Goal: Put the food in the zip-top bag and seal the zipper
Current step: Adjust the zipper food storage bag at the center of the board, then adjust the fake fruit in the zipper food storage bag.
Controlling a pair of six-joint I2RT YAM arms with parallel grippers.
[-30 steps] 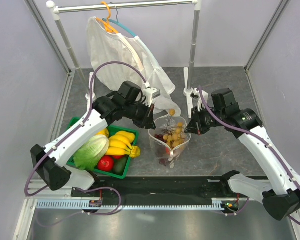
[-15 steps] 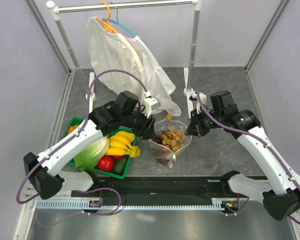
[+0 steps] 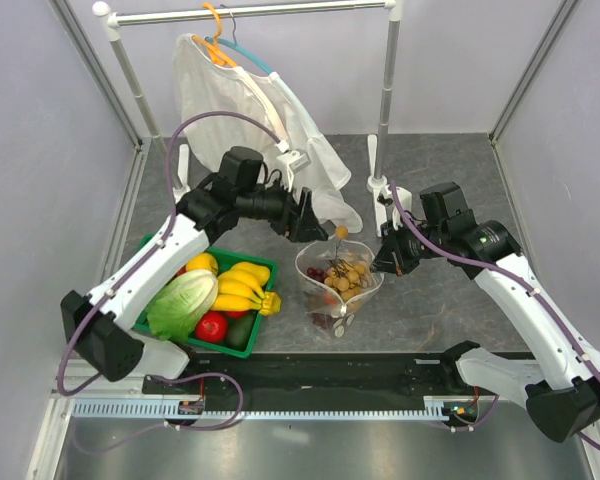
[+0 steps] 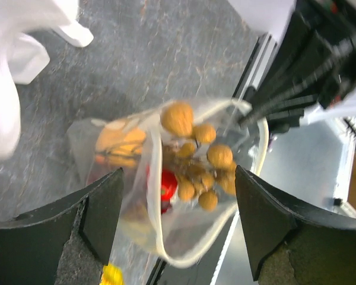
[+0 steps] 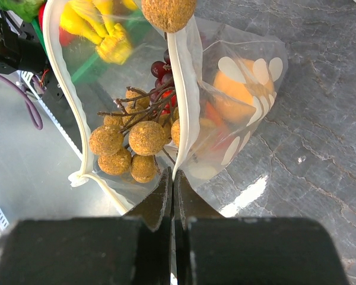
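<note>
Right wrist view shows the right claw (image 5: 172,178) pinched together on the rim of the bag (image 5: 249,113), which stands open-mouthed mid-worktop (image 5: 320,89), nearer the front edge. Inside sit the tan berries (image 5: 130,139), grapes (image 5: 162,68) and peach (image 5: 231,98); one berry pokes above the rim. Just beyond, the left claw (image 3: 315,228) hangs over the mouth, fingers apart and empty. The film looks thin, floppy and slick, so I'd grip the stiffer zipper (image 5: 58,77) strip, not the sagging wall.

The grey table (image 3: 450,160) carries green basket (image 3: 254,338), zip-top bag (image 3: 330,318).
</note>
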